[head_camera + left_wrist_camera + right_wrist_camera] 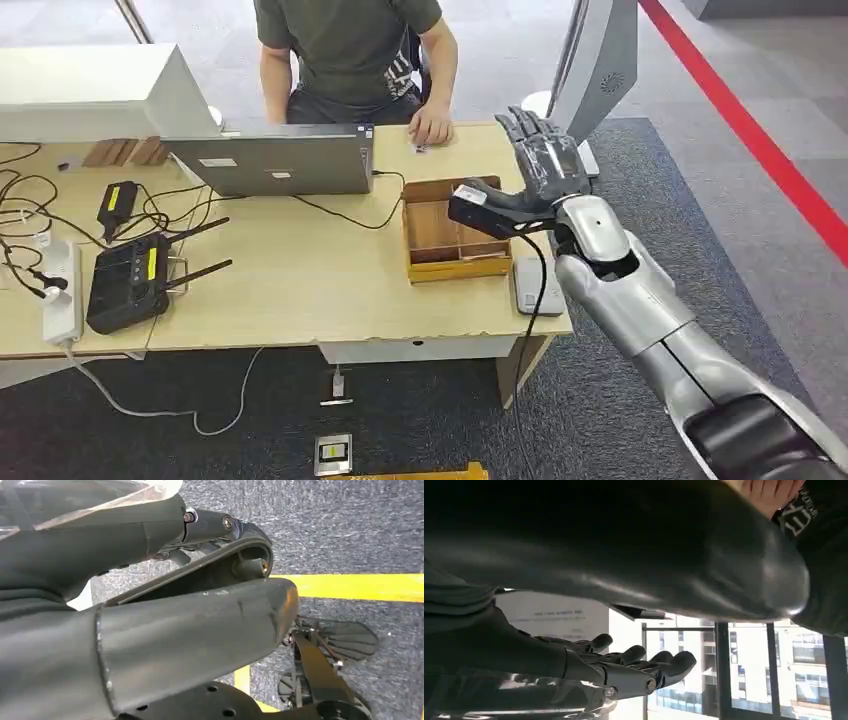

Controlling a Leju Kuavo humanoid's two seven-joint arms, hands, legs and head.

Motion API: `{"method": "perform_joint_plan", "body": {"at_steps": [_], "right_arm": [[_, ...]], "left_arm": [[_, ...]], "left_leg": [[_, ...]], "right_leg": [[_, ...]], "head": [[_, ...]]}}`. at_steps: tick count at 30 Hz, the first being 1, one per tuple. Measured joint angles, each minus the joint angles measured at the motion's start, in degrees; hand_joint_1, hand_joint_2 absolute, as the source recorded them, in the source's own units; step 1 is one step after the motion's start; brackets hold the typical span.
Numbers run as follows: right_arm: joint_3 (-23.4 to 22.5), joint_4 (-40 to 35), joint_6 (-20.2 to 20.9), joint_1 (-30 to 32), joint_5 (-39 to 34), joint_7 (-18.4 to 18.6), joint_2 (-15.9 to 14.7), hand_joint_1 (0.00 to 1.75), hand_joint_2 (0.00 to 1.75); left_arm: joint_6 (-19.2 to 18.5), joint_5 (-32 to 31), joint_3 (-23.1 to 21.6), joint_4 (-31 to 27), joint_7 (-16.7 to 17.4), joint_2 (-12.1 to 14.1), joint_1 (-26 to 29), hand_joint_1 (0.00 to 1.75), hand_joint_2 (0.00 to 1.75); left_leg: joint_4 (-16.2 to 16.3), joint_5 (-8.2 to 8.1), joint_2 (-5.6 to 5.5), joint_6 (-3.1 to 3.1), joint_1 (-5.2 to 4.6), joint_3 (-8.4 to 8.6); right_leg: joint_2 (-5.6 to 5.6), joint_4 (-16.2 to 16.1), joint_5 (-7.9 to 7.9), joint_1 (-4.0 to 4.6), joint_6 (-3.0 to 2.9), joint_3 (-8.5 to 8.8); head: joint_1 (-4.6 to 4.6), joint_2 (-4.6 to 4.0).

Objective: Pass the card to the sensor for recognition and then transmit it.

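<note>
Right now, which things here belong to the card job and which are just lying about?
Job: right hand; grey pad, likely the sensor; cardboard box; small white item, maybe the card, by the person's hand.
Lying about: laptop; router; power strip.

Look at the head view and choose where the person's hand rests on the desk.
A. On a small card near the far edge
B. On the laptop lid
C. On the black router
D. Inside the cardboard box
A: the person's hand lies on the desk's far edge over a small card, beyond the cardboard box and to the right of the laptop.
</note>
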Motion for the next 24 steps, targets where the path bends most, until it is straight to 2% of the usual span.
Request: {"method": "perform_joint_plan", "body": {"at_steps": [4, 8, 9, 16, 24], "right_arm": [[-2.1, -7.0, -1.9, 5.2, -4.4, 0.7, -3.1, 0.00, 0.00], [-2.7, -11.8, -4.3, 9.5, -6.0, 0.6, -4.7, 0.00, 0.00], [-2.7, -12.6, -4.6, 10.4, -6.1, 0.5, -4.9, 0.00, 1.75], [-1.8, -14.1, -6.1, 13.8, -5.1, -0.6, -5.1, 0.00, 1.75], [0.7, -8.3, -9.6, 13.7, -1.3, -2.3, -1.9, 0.00, 1.75]], "left_arm": [[0.2, 0.5, 0.0, 0.0, 0.1, 0.0, 0.0, 0.00, 0.00], [0.3, 0.9, 0.0, 0.0, -0.5, 0.0, 0.0, 0.00, 0.00], [0.3, 0.9, 0.0, 0.0, -0.9, 0.0, 0.0, 0.00, 0.00], [0.4, 0.9, 0.0, 0.0, -2.2, 0.0, -0.1, 0.00, 0.00], [0.3, 1.0, 0.1, 0.0, -2.7, 0.0, -0.2, 0.00, 0.00]], "left_leg": [[0.0, -0.01, 0.01, 0.00, 0.01, 0.01], [0.0, -0.01, 0.01, 0.00, 0.01, 0.02], [0.0, 0.00, 0.01, 0.00, 0.02, 0.01], [0.0, 0.01, 0.01, -0.01, 0.02, -0.01], [0.0, 0.01, 0.01, -0.01, 0.02, -0.03]], "right_leg": [[0.01, 0.0, 0.00, 0.01, 0.00, 0.00], [0.01, 0.0, -0.01, 0.02, -0.01, 0.01], [0.01, 0.0, -0.01, 0.02, -0.01, 0.01], [0.01, 0.0, 0.00, 0.02, -0.01, 0.02], [0.00, 0.0, 0.00, 0.02, -0.02, 0.02]], "head": [[-0.02, 0.00], [0.00, 0.00], [0.02, 0.00], [0.02, 0.00], [0.02, 0.00]]}}
